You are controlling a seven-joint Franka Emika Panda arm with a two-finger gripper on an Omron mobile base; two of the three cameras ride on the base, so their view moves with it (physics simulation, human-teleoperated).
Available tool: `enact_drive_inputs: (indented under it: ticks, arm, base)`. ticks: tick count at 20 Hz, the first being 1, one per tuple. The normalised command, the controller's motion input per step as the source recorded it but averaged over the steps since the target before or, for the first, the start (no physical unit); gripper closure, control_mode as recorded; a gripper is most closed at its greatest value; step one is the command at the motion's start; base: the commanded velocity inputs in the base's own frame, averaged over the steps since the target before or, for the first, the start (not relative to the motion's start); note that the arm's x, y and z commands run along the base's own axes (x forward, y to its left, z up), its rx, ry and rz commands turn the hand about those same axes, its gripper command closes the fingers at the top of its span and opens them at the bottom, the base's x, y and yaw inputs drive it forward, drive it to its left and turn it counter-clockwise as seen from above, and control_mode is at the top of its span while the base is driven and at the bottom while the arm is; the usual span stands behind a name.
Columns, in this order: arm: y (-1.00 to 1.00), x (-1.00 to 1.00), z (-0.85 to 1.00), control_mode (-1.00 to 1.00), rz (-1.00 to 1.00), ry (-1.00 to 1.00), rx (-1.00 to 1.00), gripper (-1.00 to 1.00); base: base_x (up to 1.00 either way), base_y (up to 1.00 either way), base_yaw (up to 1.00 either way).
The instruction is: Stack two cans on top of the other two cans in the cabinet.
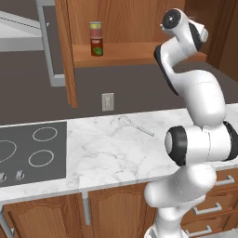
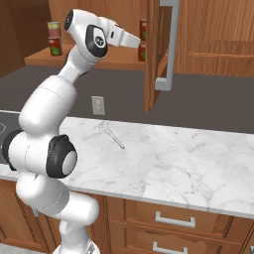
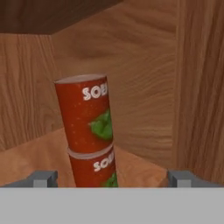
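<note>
Both stacks look built on the cabinet (image 1: 69,51) shelf: a pale can (image 1: 95,29) on a red can (image 1: 96,47) at the left, a red pair (image 3: 89,131) by the right panel. The end effector (image 3: 113,178) faces that pair released, fingers wide and apart from it. The next move is likely a straight retreat without brushing the stack.

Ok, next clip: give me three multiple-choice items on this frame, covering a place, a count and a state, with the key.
1. Where does the whisk lie?
A. on the marble counter
B. on the stove
C. on the cabinet shelf

2. How many cans make up each stack on the shelf?
A. one
B. two
C. three

3. How is the gripper?
A. shut on a can
B. open
C. holding the whisk

A, it rests on marble; B, pale-topped stack and red stack each show two; B, fingertips stand wide apart.
</note>
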Motion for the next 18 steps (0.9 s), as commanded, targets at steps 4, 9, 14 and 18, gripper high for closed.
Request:
enact_drive_inputs:
  ticks: [4,9,14,18]
  arm:
    - [0.41,-0.76,-0.14,-1.0,0.03,0.0,0.0,-1.0]
    - [0.42,-0.87,-0.1,-1.0,0.14,0.0,0.0,-1.0]
    - [0.4,-0.89,-0.16,-1.0,0.18,0.02,0.0,-1.0]
    - [0.36,-0.92,-0.21,-1.0,0.16,0.05,0.03,-1.0]
  base:
    - [0.0,0.0,0.0]
    - [0.0,0.0,0.0]
    - [0.0,0.0,0.0]
    - [0.0,0.0,0.0]
